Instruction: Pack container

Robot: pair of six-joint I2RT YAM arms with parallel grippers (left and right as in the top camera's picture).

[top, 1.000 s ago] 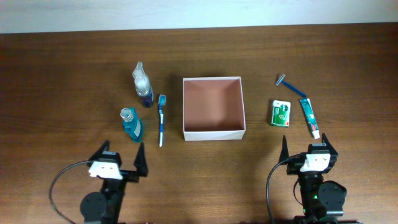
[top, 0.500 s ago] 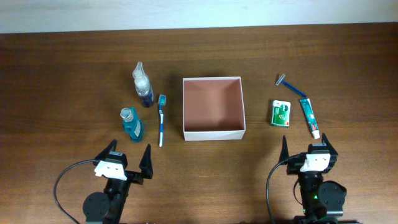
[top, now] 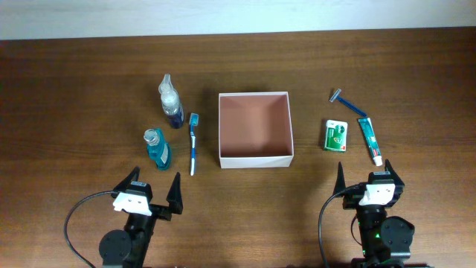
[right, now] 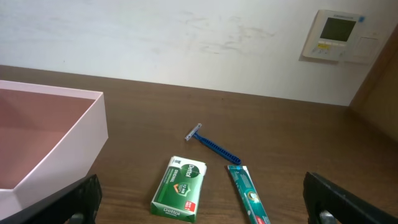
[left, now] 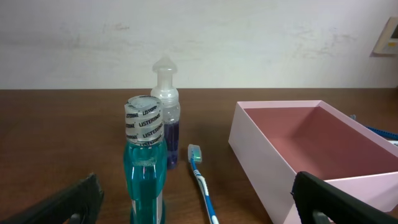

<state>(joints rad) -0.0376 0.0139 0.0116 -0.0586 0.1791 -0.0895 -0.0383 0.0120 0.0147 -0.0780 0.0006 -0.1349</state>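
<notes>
The container (top: 255, 159), a square white box with a pinkish-brown inside, stands open and empty mid-table; its wall (left: 261, 149) shows in the left wrist view and its corner (right: 62, 143) in the right. Left of it are a teal mouthwash bottle (top: 157, 148) (left: 144, 162), a clear spray bottle (top: 171, 100) (left: 166, 106) and a blue toothbrush (top: 193, 143) (left: 202, 183). My left gripper (top: 155, 179) (left: 199, 208) is open just in front of them, holding nothing. My right gripper (top: 367, 173) (right: 202, 208) is open too, before the right-hand items.
To the right of the box lie a blue razor (top: 349, 103) (right: 211, 144), a green-and-white soap packet (top: 336, 135) (right: 180, 188) and a toothpaste tube (top: 370, 139) (right: 247, 196), whose cap end is close to my right gripper. A wall backs the table's far edge.
A second ago my left gripper sat slightly further left; it shifted a little right and has held still since. The right arm and all items are unmoved.
</notes>
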